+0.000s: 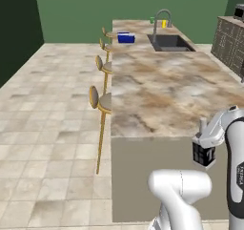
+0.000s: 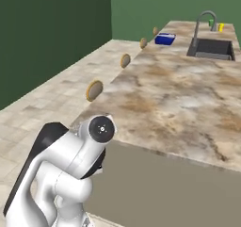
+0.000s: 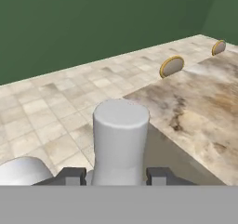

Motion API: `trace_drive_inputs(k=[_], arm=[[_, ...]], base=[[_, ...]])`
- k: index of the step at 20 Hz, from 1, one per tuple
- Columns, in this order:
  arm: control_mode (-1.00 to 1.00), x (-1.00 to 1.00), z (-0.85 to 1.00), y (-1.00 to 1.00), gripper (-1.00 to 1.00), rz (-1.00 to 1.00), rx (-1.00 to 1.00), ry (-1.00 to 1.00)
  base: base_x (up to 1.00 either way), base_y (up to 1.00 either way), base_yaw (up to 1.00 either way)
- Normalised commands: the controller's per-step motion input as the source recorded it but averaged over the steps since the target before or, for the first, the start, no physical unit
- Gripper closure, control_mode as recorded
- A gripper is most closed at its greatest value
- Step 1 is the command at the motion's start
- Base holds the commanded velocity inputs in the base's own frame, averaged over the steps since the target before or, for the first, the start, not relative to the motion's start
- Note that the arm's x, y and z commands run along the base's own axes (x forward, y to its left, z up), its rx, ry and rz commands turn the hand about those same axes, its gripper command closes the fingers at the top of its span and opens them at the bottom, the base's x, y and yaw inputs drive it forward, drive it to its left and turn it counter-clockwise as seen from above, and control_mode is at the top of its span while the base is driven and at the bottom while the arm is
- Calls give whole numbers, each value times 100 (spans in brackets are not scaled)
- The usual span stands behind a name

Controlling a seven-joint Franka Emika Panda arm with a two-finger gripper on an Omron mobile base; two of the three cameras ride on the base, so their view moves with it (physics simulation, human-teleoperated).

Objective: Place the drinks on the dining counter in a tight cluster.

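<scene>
My gripper hangs just off the near end of the dining counter, at about the height of its tan marbled top. It is shut on a small bottle. In the hand view the bottle's pale grey top stands upright between the two fingertips of the gripper. In the left base view the bottle's dark, white-marked body shows below the hand. The bottle is held in the air, off the counter, which lies to its right in the hand view.
A sink with a curved faucet is set in the counter's far end. A blue box and small yellow and green items lie near it. Round stools line the counter's left side. Cabinets stand at right.
</scene>
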Motion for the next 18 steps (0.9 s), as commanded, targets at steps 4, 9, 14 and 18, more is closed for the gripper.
trace_drive_inputs(k=[4,9,14,18], arm=[[100,0,0,0,100,0,0,0],[100,0,0,0,100,0,0,0],[100,0,0,0,100,0,0,0],[100,0,0,0,100,0,0,0]], base=[[44,52,-35],[46,74,-24],[90,37,-23],[64,0,-2]])
